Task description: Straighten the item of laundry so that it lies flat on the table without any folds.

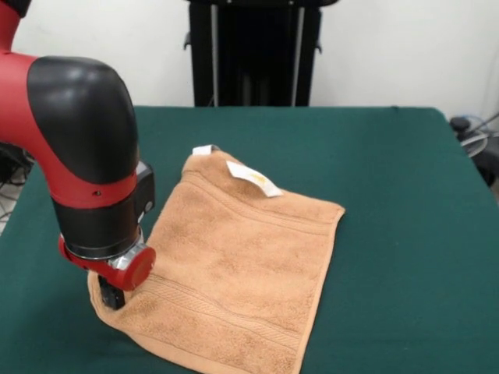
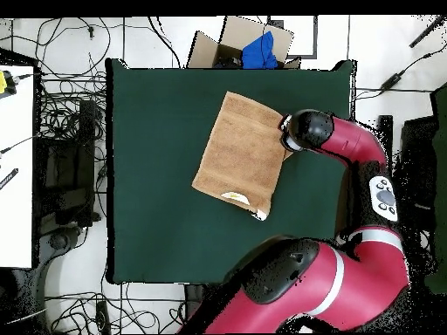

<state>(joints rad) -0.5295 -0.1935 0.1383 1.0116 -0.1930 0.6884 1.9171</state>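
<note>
Towel [image 1: 234,265] flat, end effector [image 1: 111,298] at corner

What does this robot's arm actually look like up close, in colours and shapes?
The arm is thick and rounded, glossy red with large black domed caps at its joints. Near the end it has a black cylindrical section, a red ring and a silver band, then a small dark tool. In the overhead view, a grey panel with buttons sits on one red link.
</note>
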